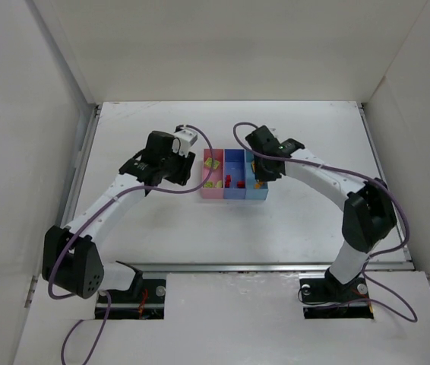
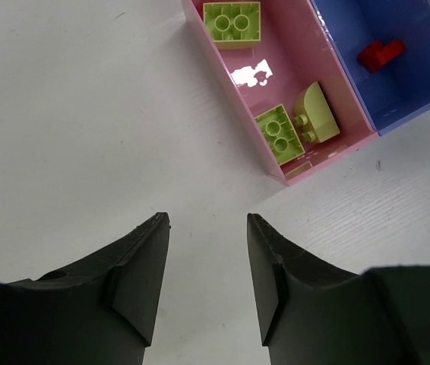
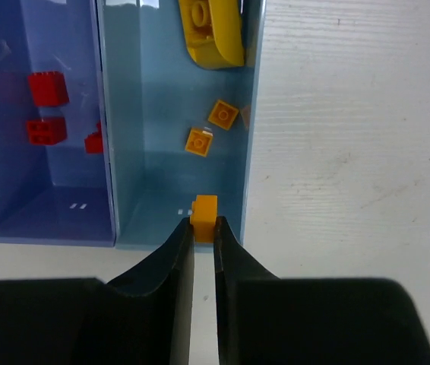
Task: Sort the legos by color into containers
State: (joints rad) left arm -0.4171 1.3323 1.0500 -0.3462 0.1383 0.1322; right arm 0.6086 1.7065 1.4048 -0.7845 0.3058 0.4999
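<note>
A small orange brick (image 3: 204, 208) is pinched between the tips of the right tool (image 3: 203, 228), whose fingers press on two of its sides. It sits over the light blue bin (image 3: 154, 175), at the end nearest the wrist camera and close to the bin's outer wall. It is clear of the floor. On that floor lie two more orange bricks (image 3: 222, 114), flat and near each other. A larger yellow curved piece (image 3: 213, 30) lies at the far end.

The blue-violet bin (image 3: 17, 182), joined alongside, holds three red bricks (image 3: 49, 87), well apart from the orange ones. The pink bin (image 2: 295, 53) holds two square yellow-green bricks (image 2: 279, 134), one towards each end. A rounded yellow-green piece (image 2: 317, 114) lies just beside the nearer one.

The left tool (image 2: 207, 218) is partly open with nothing between its fingers. It is over the bare desk (image 2: 71, 114), near the pink bin's corner.

From above, the three bins stand in a row mid-desk, pink on the left and light blue on the right. One arm reaches in at each end.
</note>
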